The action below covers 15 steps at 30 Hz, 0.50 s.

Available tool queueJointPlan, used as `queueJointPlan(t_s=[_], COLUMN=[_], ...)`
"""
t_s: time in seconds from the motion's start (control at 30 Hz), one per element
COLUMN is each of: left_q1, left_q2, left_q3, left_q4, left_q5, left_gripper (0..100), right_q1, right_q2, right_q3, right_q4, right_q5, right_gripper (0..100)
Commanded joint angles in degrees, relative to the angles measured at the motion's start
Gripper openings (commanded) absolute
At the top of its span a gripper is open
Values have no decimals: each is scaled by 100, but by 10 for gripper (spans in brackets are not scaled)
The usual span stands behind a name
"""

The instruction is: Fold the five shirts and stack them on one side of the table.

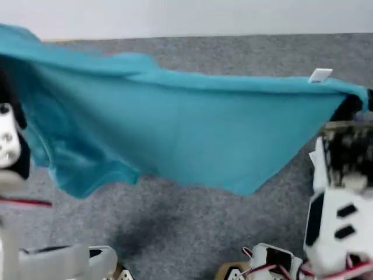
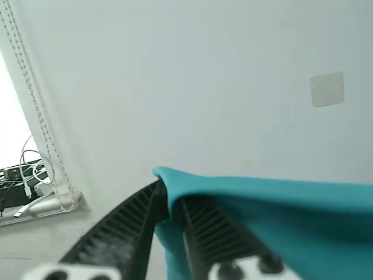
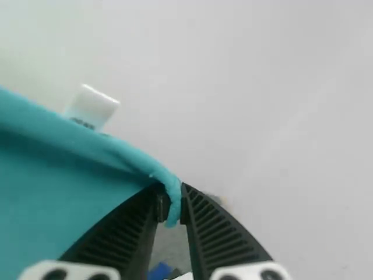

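Observation:
A teal shirt (image 1: 175,128) hangs spread wide in the air above the grey table (image 1: 192,227), its upper edge stretched between the two arms. My left gripper (image 2: 168,204) is shut on one corner of the teal cloth (image 2: 280,216). Shut as well, my right gripper (image 3: 171,205) pinches the opposite corner of the shirt (image 3: 52,192), close to its white neck tag (image 3: 93,108). In the high view that tag (image 1: 320,74) sits at the upper right, just above the right arm (image 1: 341,198). The shirt's lower edge dangles clear of the table.
The left arm (image 1: 8,146) stands at the left edge of the high view, and both arm bases (image 1: 262,265) sit along the near edge. Behind is a plain white wall with a small plate (image 2: 326,88). Cables lie on a sill (image 2: 29,186).

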State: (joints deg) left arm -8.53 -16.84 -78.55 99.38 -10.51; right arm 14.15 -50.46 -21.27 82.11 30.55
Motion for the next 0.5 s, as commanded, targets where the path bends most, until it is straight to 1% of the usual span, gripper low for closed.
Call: queueJointPlan(t_s=[0.0, 0.13, 0.3, 0.47], left_q1=[-53, -53, -53, -53], left_q2=[-492, -1178, -2084, -2884], left_q3=[453, 1209, 2237, 3653], left_q4=[114, 114, 114, 105], left_q5=[-132, -141, -404, -668], left_gripper=[6, 6, 6, 6], right_q1=[136, 154, 163, 163], right_q2=[-286, -673, -1024, -1024], right_q3=[-360, -360, -352, -308], right_q4=[-154, -154, -31, 549], right_q5=[325, 659, 1081, 1371], right_gripper=[10, 10, 10, 10])
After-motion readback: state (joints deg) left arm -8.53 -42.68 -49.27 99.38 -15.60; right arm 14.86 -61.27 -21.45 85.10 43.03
